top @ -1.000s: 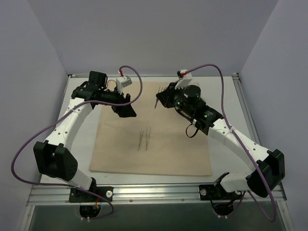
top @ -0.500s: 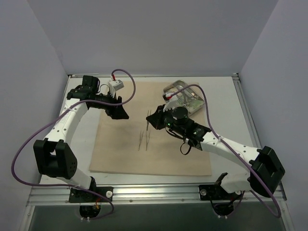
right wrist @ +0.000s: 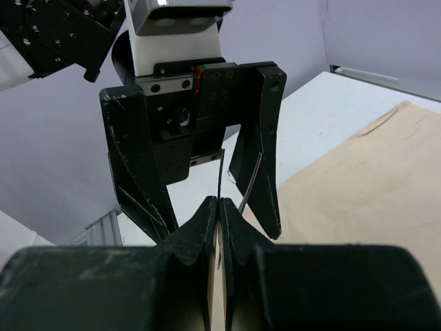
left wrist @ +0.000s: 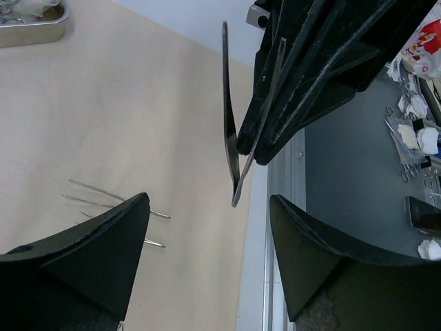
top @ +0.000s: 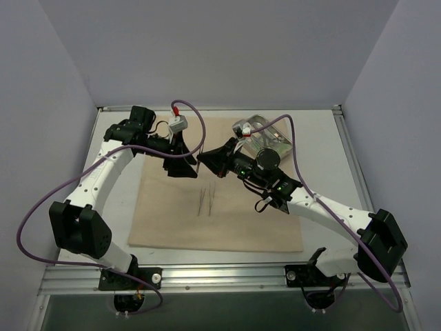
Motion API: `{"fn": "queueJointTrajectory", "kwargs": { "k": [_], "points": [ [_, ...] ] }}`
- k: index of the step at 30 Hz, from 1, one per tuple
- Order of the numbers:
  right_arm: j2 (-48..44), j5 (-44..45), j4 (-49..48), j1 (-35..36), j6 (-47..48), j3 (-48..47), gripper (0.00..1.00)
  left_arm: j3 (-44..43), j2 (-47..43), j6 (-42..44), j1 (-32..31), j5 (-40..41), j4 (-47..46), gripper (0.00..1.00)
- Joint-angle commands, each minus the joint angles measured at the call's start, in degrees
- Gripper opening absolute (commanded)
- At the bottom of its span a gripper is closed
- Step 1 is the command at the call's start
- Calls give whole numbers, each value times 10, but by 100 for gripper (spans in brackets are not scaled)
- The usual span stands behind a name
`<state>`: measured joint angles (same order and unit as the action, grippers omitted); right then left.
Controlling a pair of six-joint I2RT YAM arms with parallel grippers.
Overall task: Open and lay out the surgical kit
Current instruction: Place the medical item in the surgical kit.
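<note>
Now that the right gripper (right wrist: 218, 201), clamped on thin metal tweezers (left wrist: 232, 155), has swung from the shiny rectangular steel tray (left wrist: 34, 33) at the beige cloth wrap's (top: 207, 227) far edge, the tweezers sit between the left gripper's (left wrist: 208, 198) wide-spread jaws: a handover looks likely.

Twin white arms, black joints, purple cables
Left arm (top: 103, 172) and right arm (top: 337, 210) show white links and black joint housings, each trailing a purple cable (top: 41, 200); left tool (left wrist: 207, 241) and right tool (right wrist: 219, 217) are matte black wedges.
</note>
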<state>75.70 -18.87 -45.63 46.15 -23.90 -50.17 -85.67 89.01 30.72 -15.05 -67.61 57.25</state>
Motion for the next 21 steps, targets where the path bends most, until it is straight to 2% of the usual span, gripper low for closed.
{"fn": "queueJointTrajectory", "kwargs": {
  "k": [1, 2, 4, 9, 10, 13, 21],
  "points": [
    [1, -25, -73, -4, 3, -26, 0, -27, -18, 7, -11, -30, 0, 79],
    [1, -26, -75, -4, 2, -26, 0, -27, -18, 2, -12, -30, -5, 77],
    [3, -32, -83, -5, -2, -26, 0, -28, -18, -17, -13, -30, -18, 66],
    [11, -39, -95, -9, -10, -25, 0, -33, -16, -29, -13, -44, -21, 52],
    [13, -43, -98, -12, -11, -25, 0, -34, -16, -29, -13, -45, -21, 44],
    [14, -44, -101, -15, -16, -22, 0, -36, -16, -29, -13, -49, -15, 34],
    [21, -53, -126, -35, -41, -2, 0, -44, -12, -22, -13, -73, 0, 25]
  ]
}}
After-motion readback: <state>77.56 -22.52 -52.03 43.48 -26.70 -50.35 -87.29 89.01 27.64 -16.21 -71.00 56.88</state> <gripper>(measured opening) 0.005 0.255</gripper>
